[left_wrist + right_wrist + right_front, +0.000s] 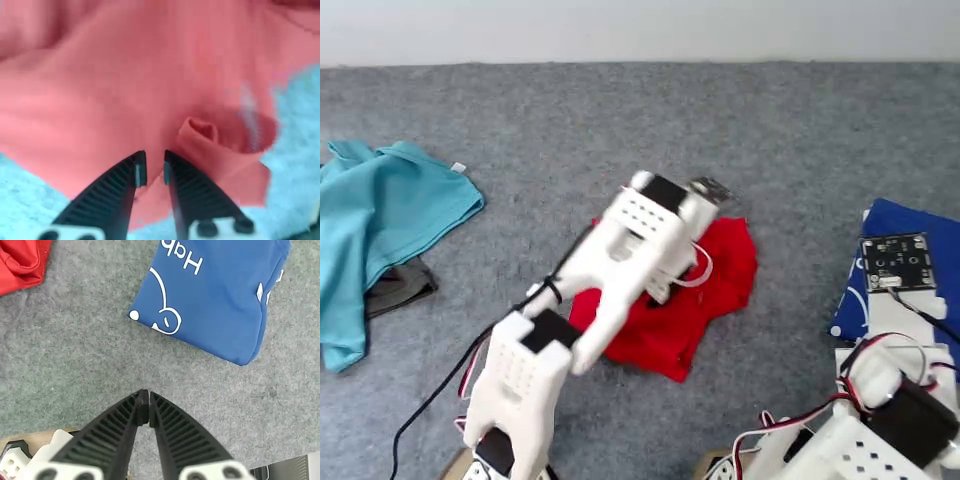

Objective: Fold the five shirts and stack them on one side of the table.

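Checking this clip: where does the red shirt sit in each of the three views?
High view: red shirt at table centre, partly under the left arm.
Left wrist view: red shirt close up, spread across most of the picture.
Right wrist view: its corner at the edge, apart from the blue shirt.
Shared landmark: the grey table cover.

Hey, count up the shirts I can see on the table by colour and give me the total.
Teal shirt: 1
Dark grey shirt, partly under the teal one: 1
Red shirt: 1
Blue shirt: 1
Total: 4 shirts
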Controlling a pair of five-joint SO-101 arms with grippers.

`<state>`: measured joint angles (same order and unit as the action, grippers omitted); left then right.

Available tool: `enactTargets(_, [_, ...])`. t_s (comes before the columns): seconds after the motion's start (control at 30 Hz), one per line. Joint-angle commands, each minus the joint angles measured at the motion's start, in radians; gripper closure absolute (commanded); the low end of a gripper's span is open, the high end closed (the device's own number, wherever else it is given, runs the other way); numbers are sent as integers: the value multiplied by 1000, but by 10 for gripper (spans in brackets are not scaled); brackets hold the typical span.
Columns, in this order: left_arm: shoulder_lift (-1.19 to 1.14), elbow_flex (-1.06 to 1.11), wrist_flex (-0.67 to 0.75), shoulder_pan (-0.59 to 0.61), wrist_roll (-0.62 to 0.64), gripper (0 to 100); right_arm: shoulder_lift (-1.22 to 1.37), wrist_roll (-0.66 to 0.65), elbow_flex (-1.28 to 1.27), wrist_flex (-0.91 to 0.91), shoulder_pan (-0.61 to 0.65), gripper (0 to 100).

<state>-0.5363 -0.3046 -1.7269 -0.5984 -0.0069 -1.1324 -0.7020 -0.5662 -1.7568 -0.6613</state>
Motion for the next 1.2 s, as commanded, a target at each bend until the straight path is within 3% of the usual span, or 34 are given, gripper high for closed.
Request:
enactTargets(0.0, [158, 97, -28, -75, -2, 928, 7, 0, 3, -39, -10, 983])
enactTargets(0.43, [569, 572, -28, -92, -147, 928, 7, 2, 3, -38, -5, 983])
enactTargets(0.63, [692, 509, 61, 25, -91, 928, 7, 2, 3, -36, -4, 983])
enactTargets(0.93, [483, 476, 249, -12, -60, 928, 16, -3, 3, -31, -4, 983])
enactTargets(1.17, [315, 481, 170, -249, -57, 928, 15, -6, 3, -31, -4, 983])
